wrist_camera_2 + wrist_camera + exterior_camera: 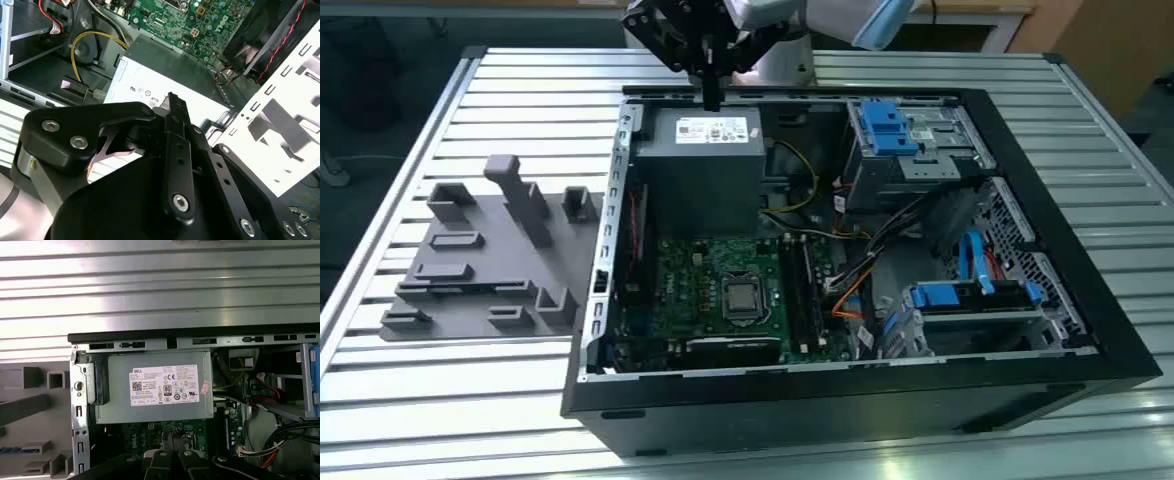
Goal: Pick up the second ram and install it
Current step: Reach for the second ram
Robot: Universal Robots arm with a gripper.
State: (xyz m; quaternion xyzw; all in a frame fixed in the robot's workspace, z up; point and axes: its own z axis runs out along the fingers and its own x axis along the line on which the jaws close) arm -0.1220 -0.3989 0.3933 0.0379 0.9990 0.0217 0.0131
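My gripper point(711, 103) hangs at the back of the open computer case point(854, 385), just above the grey power supply point(700, 150). Its black fingers point(172, 102) point down, pressed together with nothing between them. The long black memory slots point(798, 295) lie on the green motherboard point(720, 290), well in front of the gripper. In the first wrist view a thin blue-green strip point(17, 450) stands on edge in a slot of the grey tray point(30, 410); it looks like the second ram. The gripper is far from it.
The grey tray point(467, 270) with raised blocks lies on the slatted metal table point(427, 400) at the exterior view's left of the case. Inside the case are blue drive brackets point(894, 125), loose cables point(854, 270) and a fan point(260, 40).
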